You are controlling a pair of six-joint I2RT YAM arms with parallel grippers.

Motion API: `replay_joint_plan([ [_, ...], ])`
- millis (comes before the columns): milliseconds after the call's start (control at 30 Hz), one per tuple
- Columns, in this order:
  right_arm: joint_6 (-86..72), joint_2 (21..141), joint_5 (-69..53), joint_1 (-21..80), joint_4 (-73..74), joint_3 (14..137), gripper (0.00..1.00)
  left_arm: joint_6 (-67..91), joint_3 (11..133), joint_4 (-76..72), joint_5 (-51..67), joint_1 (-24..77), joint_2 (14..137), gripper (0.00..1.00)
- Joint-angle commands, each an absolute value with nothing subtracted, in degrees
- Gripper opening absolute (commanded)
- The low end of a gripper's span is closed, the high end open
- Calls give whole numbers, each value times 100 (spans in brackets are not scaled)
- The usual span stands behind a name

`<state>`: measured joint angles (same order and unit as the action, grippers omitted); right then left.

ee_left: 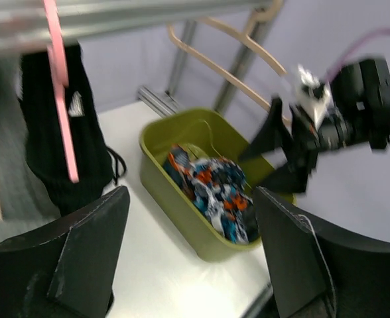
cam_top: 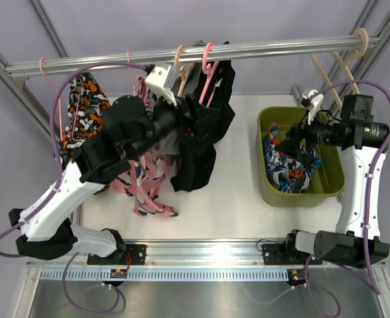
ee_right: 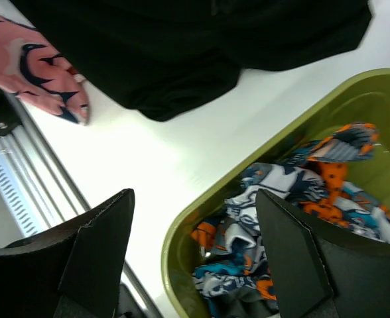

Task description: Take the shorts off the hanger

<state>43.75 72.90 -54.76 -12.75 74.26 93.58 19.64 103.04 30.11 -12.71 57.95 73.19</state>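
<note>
Both wide open, empty: my left end effector (ee_left: 192, 195), right end effector (ee_right: 195, 199). Limp, light black shorts (cam_top: 201, 142) on pink hanger (ee_left: 61, 106); I'd pinch waistband, probably bunched there.

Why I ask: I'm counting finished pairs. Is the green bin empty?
No, a blue-orange-white patterned pair of shorts lies crumpled inside the green bin.

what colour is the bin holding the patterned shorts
Olive green; the bin shows best in the top external view.
</note>
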Motion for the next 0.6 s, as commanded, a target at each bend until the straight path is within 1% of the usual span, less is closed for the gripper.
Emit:
replay_joint_plan([
  [0, 4264, 6997, -6231, -1266, 7340, 9106, 81, 1486, 11310, 3392, -2179, 5792, 7944, 78],
  [67, 4201, 6865, -6284, -1266, 7207, 8992, 80, 1398, 11635, 3647, -2276, 5652, 8357, 76],
  [100, 4097, 6838, -6302, -1266, 7094, 8956, 80, 1406, 11889, 3726, -2233, 5573, 8480, 73],
  [200, 3938, 6689, -6363, -1266, 6944, 8790, 80, 1468, 12050, 3823, -1943, 5230, 8780, 65],
  [567, 3613, 6469, -6451, -1266, 6425, 8244, 80, 1152, 12331, 3823, -1679, 4737, 9413, 61],
])
